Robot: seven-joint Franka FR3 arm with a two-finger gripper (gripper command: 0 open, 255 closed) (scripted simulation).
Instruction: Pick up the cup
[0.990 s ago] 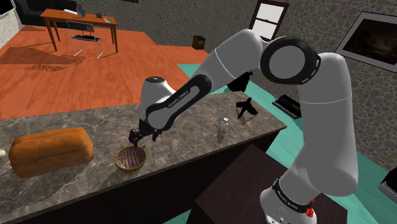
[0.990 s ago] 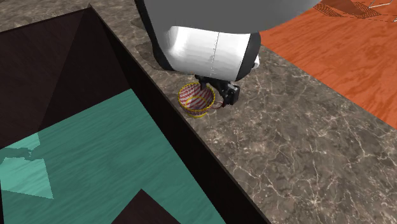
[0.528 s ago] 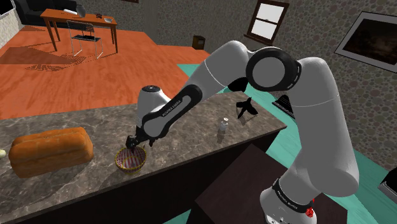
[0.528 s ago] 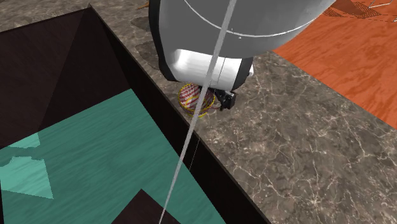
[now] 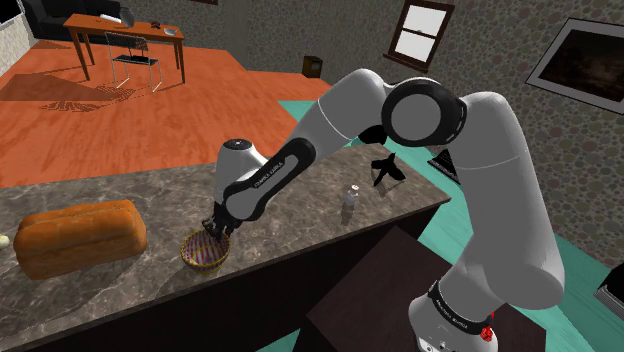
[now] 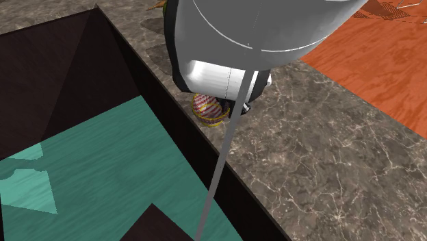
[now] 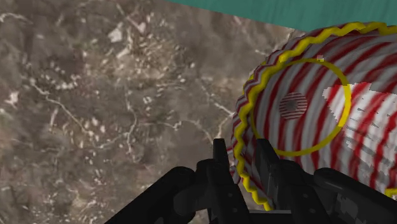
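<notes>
The cup [image 5: 204, 251] is a squat, bowl-like one with red and white stripes and a wavy yellow rim. It stands on the marble counter [image 5: 300, 215] near its front edge. My black gripper [image 5: 212, 232] reaches down onto the cup's rim. In the wrist view the gripper [image 7: 242, 158] is shut on the cup's [image 7: 299, 121] near wall, one finger [image 7: 220, 156] outside and the other inside. From the second exterior view the cup [image 6: 207, 109] peeks out under the white wrist, which hides most of the hand.
A brown bread loaf [image 5: 80, 238] lies along the counter on the shoulder view's left. A small bottle [image 5: 349, 203] and a black object [image 5: 385, 170] stand to the right. The counter edge drops to a teal floor [image 6: 102, 164].
The hand came down onto the cup and its fingers went from open to shut on the rim. The arm's elbow shifted slightly left.
</notes>
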